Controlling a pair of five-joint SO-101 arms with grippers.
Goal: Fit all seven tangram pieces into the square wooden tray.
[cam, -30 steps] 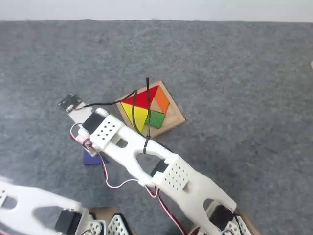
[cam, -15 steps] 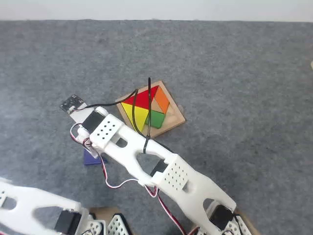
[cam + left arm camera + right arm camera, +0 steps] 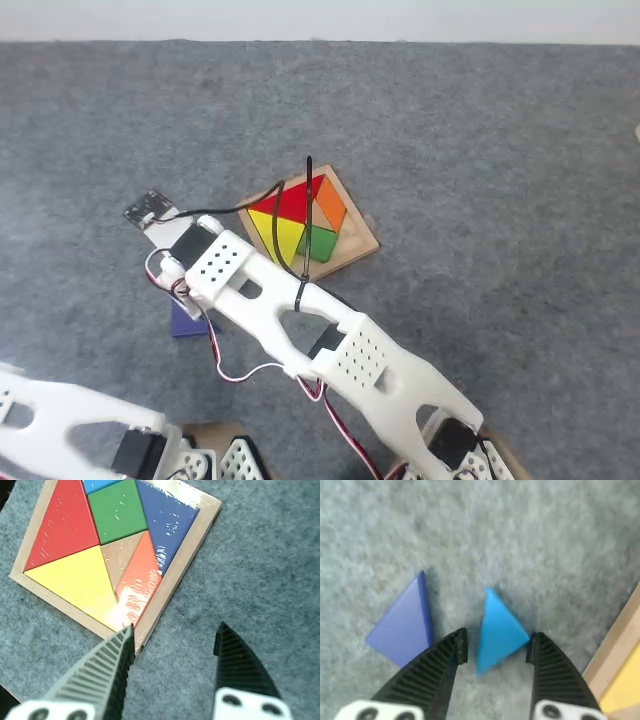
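Okay, right gripper (image 3: 498, 636) hung open, straddling the light blue triangle (image 3: 501, 630) on the grey surface (image 3: 545, 530), its long axis running between the jaws, so closing would likely pinch its short width. Dark blue piece (image 3: 400, 625) lay just beside, tray (image 3: 615, 635) corner near. Left gripper (image 3: 176, 626), open and empty, hovered over the tray's edge.

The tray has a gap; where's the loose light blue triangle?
Right wrist view: the light blue triangle lies on the grey mat inside the open right claw, beside a dark blue piece.
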